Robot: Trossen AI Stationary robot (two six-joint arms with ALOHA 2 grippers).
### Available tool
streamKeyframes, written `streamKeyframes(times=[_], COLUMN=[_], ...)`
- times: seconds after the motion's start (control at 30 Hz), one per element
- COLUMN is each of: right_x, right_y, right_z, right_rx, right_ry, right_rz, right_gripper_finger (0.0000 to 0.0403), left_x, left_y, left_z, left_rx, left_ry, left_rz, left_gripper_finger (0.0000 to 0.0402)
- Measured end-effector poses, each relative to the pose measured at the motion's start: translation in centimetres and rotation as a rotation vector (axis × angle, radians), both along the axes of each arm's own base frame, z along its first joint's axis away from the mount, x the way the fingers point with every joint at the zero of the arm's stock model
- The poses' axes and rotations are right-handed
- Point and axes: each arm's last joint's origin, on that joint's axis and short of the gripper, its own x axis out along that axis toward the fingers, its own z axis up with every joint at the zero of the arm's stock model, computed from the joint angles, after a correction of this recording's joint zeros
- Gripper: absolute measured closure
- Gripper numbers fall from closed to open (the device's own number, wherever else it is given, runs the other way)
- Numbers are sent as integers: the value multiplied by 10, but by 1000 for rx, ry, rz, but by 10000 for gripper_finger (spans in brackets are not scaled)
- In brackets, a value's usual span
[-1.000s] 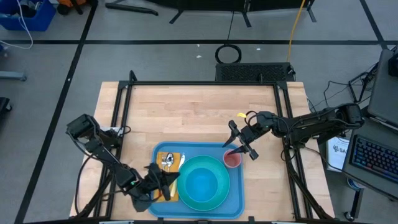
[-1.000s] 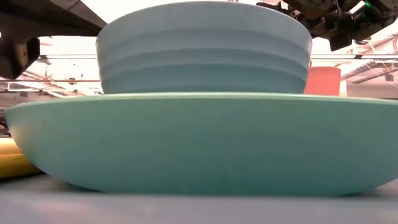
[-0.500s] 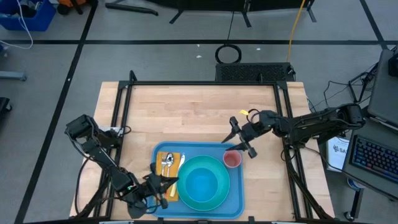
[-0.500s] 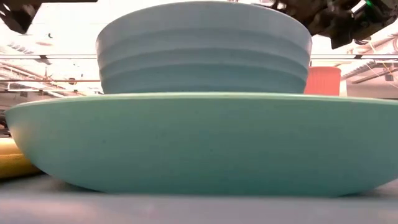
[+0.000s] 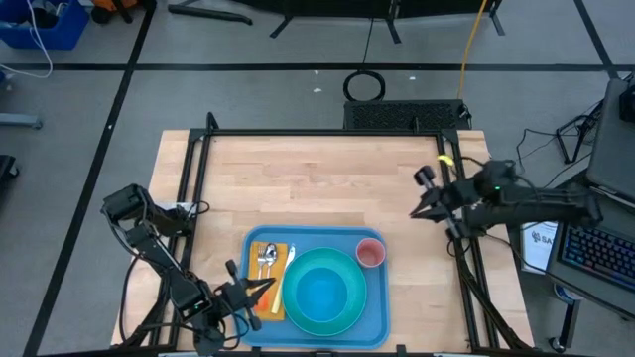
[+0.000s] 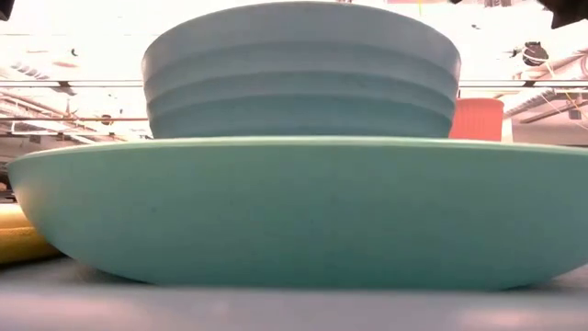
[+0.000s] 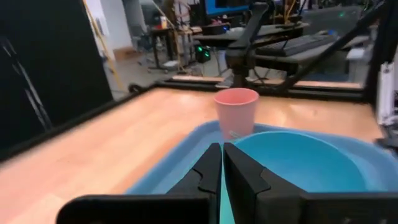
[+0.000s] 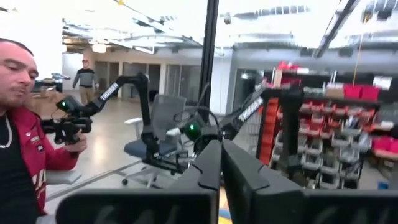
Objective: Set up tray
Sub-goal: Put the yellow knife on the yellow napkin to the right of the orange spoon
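Note:
The light-blue tray (image 5: 375, 307) lies at the table's near edge. On it a turquoise plate (image 5: 349, 309) carries a blue bowl (image 5: 319, 293), a pink cup (image 5: 370, 253) stands upright in the far right corner, and a yellow napkin (image 5: 280, 266) with cutlery (image 5: 266, 260) lies on the left part. My left gripper (image 5: 260, 290) hovers shut over the tray's left edge, pointing across it toward the cup (image 7: 236, 112). My right gripper (image 5: 419, 203) is shut and raised near the table's right edge, well away from the cup.
Bare wooden tabletop (image 5: 317, 183) stretches beyond the tray to the far edge, inside a black frame (image 5: 327, 132). A keyboard (image 5: 595, 253) and cables sit off the table's right side. A person (image 8: 25, 143) stands in the room in the right wrist view.
My right gripper has drawn back from beside the pink cup, going up and toward the table's right edge; the cup stays upright in place. My left gripper has backed a little toward the table's near left corner and rolled about its own axis.

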Motion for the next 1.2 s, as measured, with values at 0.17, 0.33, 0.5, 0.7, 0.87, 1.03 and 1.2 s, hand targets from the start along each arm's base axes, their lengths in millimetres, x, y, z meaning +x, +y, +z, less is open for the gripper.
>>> streamKeyframes(times=[0.17, 0.33, 0.5, 0.7, 0.87, 1.03, 1.2], right_x=[-21, -29, -28, -28, -28, -28, -28], right_y=[1, 2, 2, 2, 2, 2, 2], right_z=[9, 12, 12, 12, 12, 12, 12], right_rx=[-34, -127, -124, -123, -123, -123, -123], right_ry=[-103, -186, -185, -180, -179, -178, -179], right_rz=[-17, -43, -42, -42, -42, -42, -42], right_gripper_finger=[392, 381, 381, 379, 380, 378, 381], left_x=[0, 2, 9, 23, 30, 14, -7], left_y=[1, 2, 4, 13, 17, 15, 15], left_z=[1, 0, -2, -5, -7, -11, -19], left_rx=[122, 53, -24, -176, -288, -340, -310], left_ry=[35, 20, 82, 88, 121, 73, 71], left_rz=[19, 10, -81, -87, -133, -48, 2], left_gripper_finger=[379, 378, 378, 378, 378, 378, 378])
